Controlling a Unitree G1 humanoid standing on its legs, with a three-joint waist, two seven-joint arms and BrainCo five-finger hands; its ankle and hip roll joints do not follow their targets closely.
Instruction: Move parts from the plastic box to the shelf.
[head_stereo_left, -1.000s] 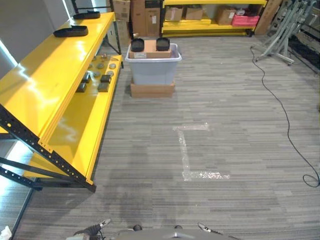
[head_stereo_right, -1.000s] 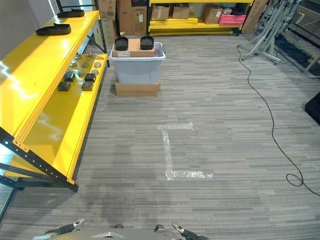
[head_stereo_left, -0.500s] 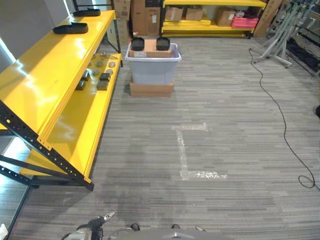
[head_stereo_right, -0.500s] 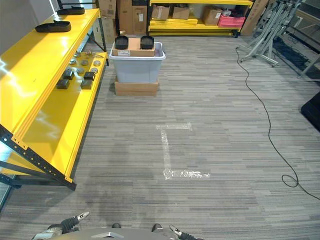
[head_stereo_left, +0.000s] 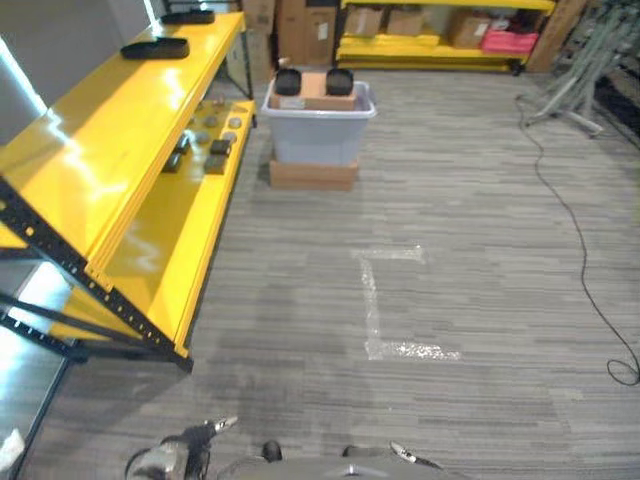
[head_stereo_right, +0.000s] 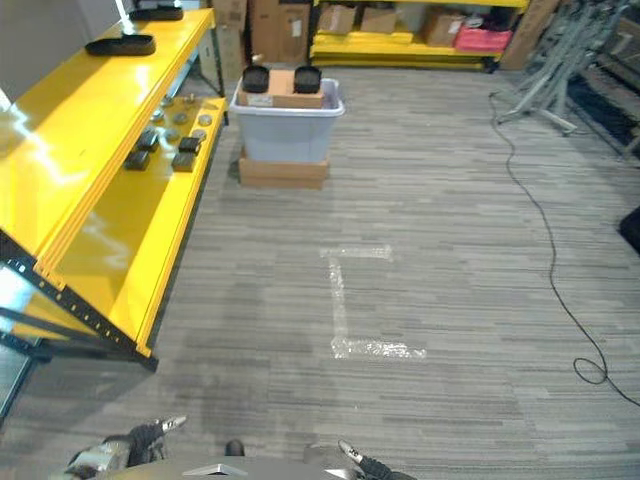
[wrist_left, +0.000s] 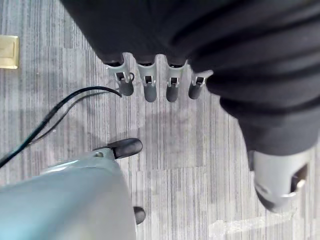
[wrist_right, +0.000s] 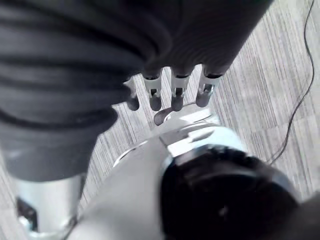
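Observation:
The grey plastic box (head_stereo_left: 318, 128) stands on a cardboard base (head_stereo_left: 313, 175) far ahead on the floor. A cardboard piece and two black parts (head_stereo_left: 288, 81) lie on top of it. To its left runs the yellow shelf (head_stereo_left: 110, 150), with several dark parts (head_stereo_left: 212, 148) on its lower level. My left hand (wrist_left: 157, 87) hangs low by my side, open and holding nothing. It also shows as the left hand (head_stereo_left: 190, 447) at the bottom edge of the head view. My right hand (wrist_right: 177, 92) hangs open and holds nothing.
Two black trays (head_stereo_left: 155, 47) lie on the shelf's top level. A C-shaped tape mark (head_stereo_left: 375, 300) is on the carpet between me and the box. Yellow racks with cartons (head_stereo_left: 430, 30) line the back wall. A metal stand (head_stereo_left: 590, 70) is at the far right.
The whole picture has shifted, so the camera has moved. The box, the shelf and the parts keep their places. Both hands stay low at the bottom edge.

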